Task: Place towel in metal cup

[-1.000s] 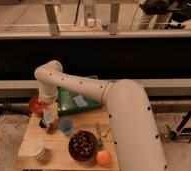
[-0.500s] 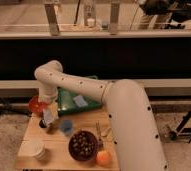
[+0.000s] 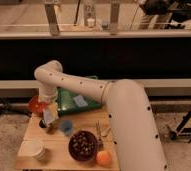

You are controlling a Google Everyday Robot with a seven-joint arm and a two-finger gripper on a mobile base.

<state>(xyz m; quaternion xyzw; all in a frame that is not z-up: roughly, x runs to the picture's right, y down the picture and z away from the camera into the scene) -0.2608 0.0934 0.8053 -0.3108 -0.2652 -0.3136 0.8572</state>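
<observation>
The robot's white arm (image 3: 96, 95) reaches from the lower right across to the left side of the wooden worktop (image 3: 29, 139) and bends straight down there. Its end effector (image 3: 49, 111) points downward over the worktop's back left corner, just in front of a red bowl (image 3: 35, 105). A pale towel (image 3: 50, 115) is bunched right at the tip of the end effector and touches it. It cannot be told whether the end effector is clamped on the cloth or has let it go. Directly under the towel stands a small dark vessel that looks like the metal cup (image 3: 49, 128); the cloth's lower edge is at or just above its rim.

A blue cup (image 3: 65, 126) stands just beside that to the right. Nearer the front are a dark bowl (image 3: 83, 145) with brownish contents, an orange (image 3: 104, 158) and a white cup (image 3: 35, 149). A green tray (image 3: 76, 102) lies behind the worktop, under the arm.
</observation>
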